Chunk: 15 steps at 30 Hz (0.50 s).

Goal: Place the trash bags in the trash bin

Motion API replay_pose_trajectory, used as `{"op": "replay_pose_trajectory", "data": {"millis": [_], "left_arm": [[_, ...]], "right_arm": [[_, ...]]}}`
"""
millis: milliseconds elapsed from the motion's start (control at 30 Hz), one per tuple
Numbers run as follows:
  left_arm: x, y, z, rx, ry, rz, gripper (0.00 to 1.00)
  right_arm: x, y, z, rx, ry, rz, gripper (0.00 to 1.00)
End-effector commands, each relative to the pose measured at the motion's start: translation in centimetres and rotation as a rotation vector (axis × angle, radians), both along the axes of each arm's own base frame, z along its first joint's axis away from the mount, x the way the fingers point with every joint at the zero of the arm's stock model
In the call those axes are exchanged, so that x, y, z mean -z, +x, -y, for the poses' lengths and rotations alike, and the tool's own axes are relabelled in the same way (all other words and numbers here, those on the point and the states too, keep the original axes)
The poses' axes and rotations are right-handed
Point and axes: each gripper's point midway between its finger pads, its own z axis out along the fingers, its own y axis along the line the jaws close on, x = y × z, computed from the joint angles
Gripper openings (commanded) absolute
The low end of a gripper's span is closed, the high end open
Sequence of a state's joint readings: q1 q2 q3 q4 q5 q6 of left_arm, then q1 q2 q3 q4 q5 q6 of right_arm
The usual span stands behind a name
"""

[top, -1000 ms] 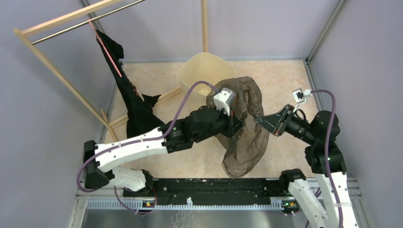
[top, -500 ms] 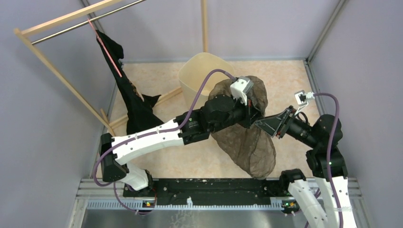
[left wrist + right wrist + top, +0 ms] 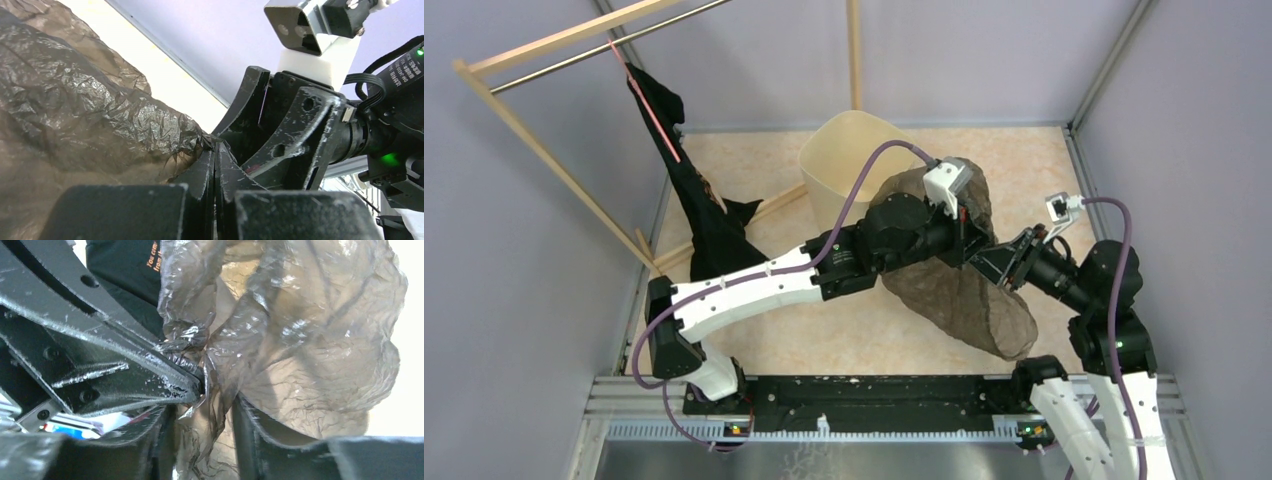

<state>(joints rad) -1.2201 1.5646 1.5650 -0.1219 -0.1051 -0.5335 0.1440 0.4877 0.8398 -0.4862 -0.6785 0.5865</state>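
I had my L gripper [image 3: 214,150] clamped on the trash bag [image 3: 969,295] edge, prob to hand it over to the R gripper; R gripper [image 3: 205,422] jaws apart, film loose between.

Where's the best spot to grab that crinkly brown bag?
Probably the bunched edge of the trash bag, just beside where the left gripper pinches it, coming in from the right. There the film is gathered thick; lower down it hangs loose.

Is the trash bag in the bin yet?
Out: the trash bag hangs from the shut left pincer, beside the trash bin, not inside it.
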Motion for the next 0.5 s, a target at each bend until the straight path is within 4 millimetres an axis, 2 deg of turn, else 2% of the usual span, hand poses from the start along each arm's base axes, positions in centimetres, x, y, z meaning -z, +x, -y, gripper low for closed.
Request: {"op": "replay_pose_trajectory", "data": {"millis": [0, 100, 200, 267, 333, 400, 467], "left_arm": [[-3.3, -0.8, 1.1, 0.054, -0.090, 0.020, 0.00], [-3.3, -0.8, 0.8, 0.051, -0.091, 0.024, 0.00], [-3.3, -0.5, 0.0, 0.031, -0.062, 0.048, 0.03], [-2.7, 0.1, -1.1, -0.013, -0.018, 0.065, 0.18], [-1.6, 0.9, -2.9, -0.085, 0.036, 0.072, 0.38], [0.0, 1.6, -5.1, -0.160, 0.093, 0.064, 0.57], [1.7, 2.0, -7.9, -0.238, 0.153, 0.049, 0.70]], "right_arm": [[-2.0, 0.2, 0.4, 0.039, 0.005, 0.072, 0.32], [-1.7, 0.5, 0.9, 0.081, 0.002, 0.068, 0.13], [-1.8, 0.8, 1.7, 0.140, -0.003, 0.078, 0.00], [-1.5, 0.9, 2.7, 0.204, -0.029, 0.074, 0.00], [-1.4, 1.3, 4.5, 0.315, -0.068, 0.077, 0.00], [-1.4, 1.3, 6.8, 0.447, -0.104, 0.081, 0.00], [-1.6, 1.1, 8.9, 0.559, -0.139, 0.076, 0.00]]}}
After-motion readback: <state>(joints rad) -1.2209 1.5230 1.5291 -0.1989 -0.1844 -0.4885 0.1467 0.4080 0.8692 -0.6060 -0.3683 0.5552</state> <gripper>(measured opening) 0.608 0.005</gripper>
